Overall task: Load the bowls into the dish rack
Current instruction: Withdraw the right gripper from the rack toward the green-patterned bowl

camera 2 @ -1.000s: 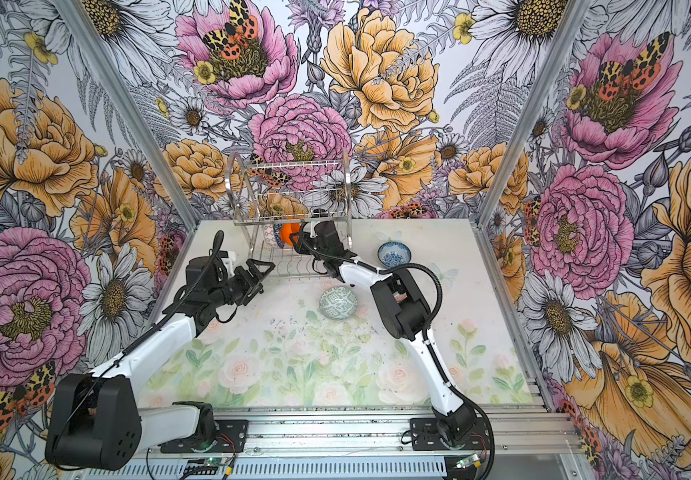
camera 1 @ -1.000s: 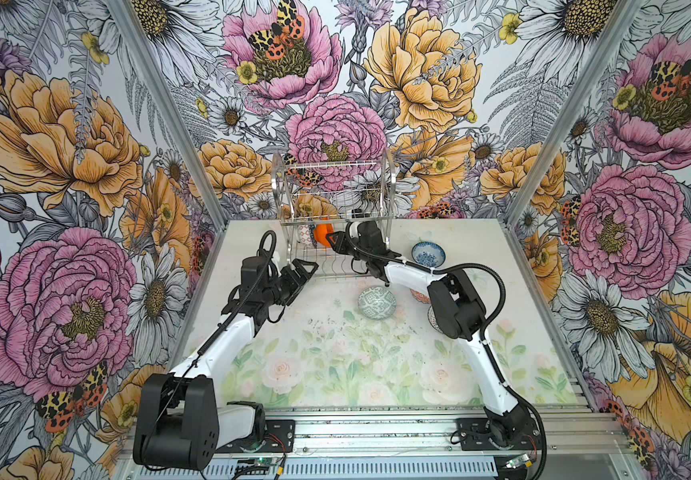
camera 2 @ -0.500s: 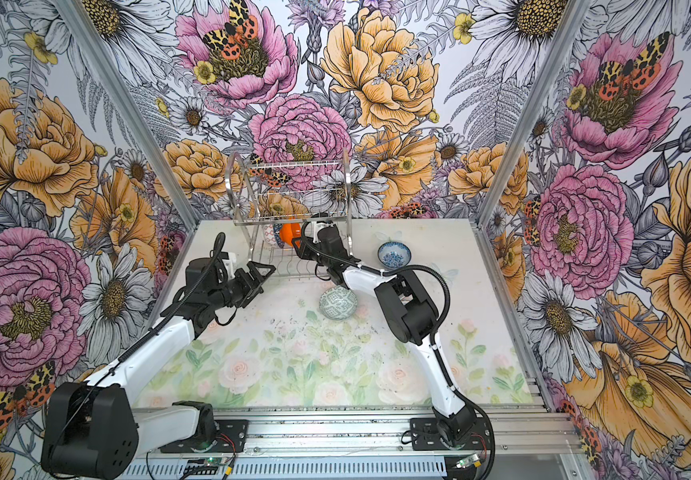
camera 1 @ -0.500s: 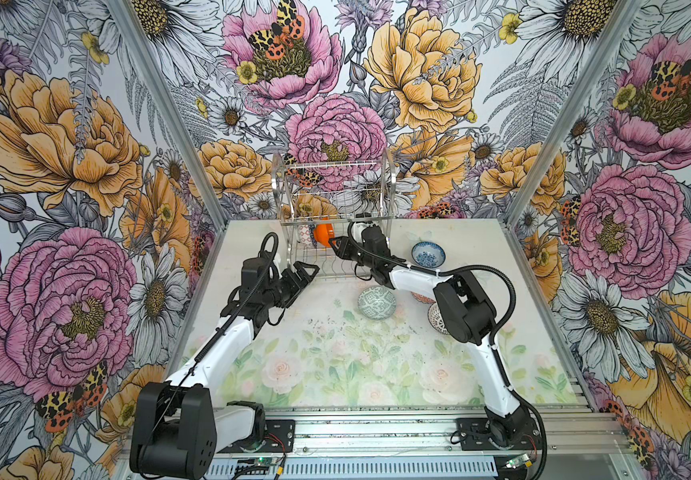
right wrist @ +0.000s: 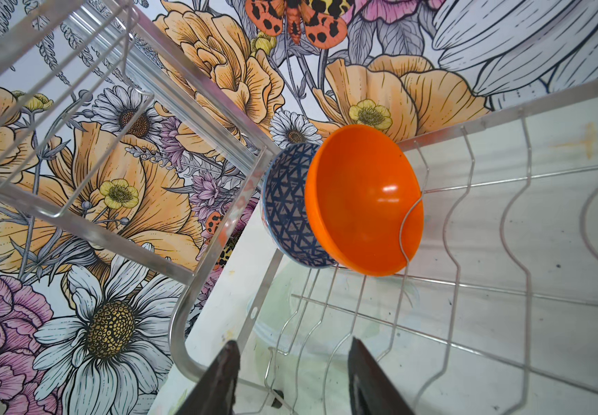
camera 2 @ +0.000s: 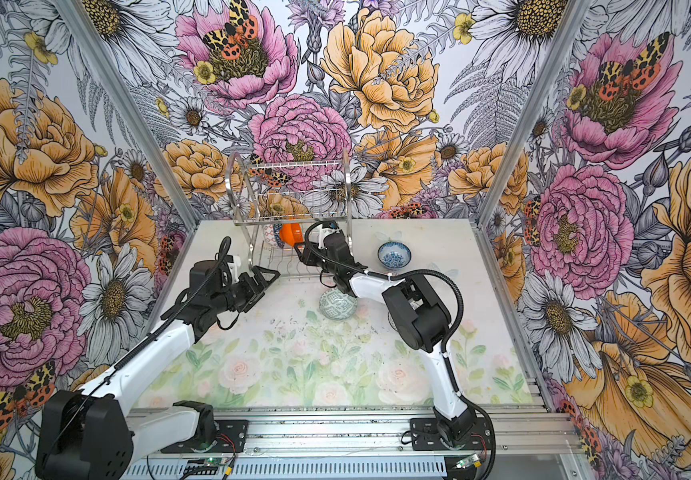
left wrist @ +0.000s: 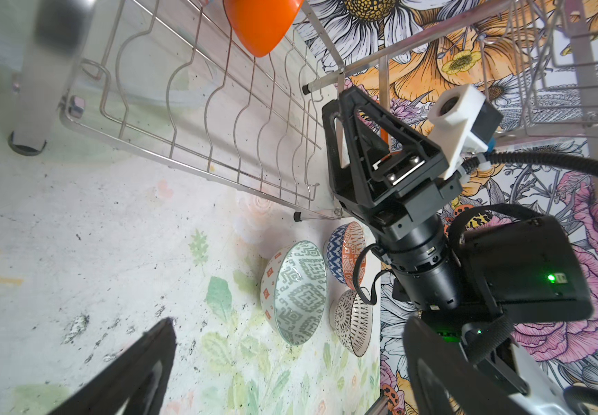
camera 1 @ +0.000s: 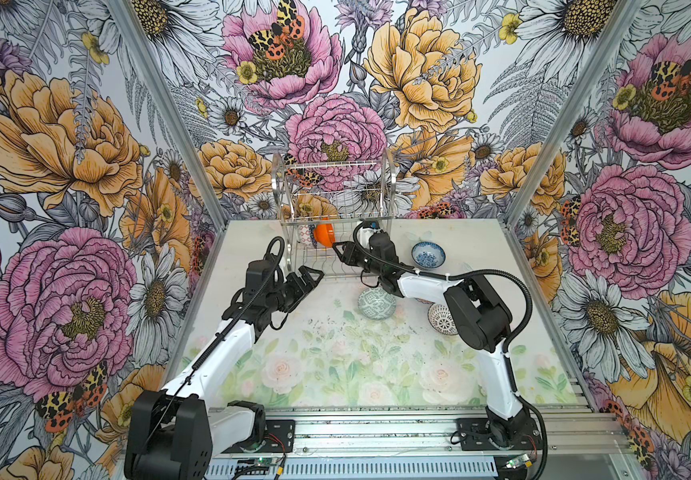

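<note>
Placing step | orange bowl (right wrist: 362, 201) stood on edge in dish rack's (camera 1: 335, 195) lower shelf, against navy bowl (right wrist: 283, 204) | right gripper (right wrist: 294, 345) empty, jaws apart, just clear | left gripper (camera 1: 308, 277) wide, idle | next, likely: grey-green bowl (camera 1: 376, 304) off table (camera 1: 294, 332).

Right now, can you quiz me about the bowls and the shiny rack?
1. True or false: the plain glossy orange bowl stands on its edge in the lower shelf of the two-tier silver wire dish rack.
2. The right end effector is: A) open and empty; B) shut on a bowl; C) out of sight.
3. How many bowls sit on the floral-printed table, outside the rack?

Key: 1 true. 2 A. 3 four: grey-green geometric bowl, blue-white floral bowl, white bowl with black lattice, orange-red patterned bowl.
</note>
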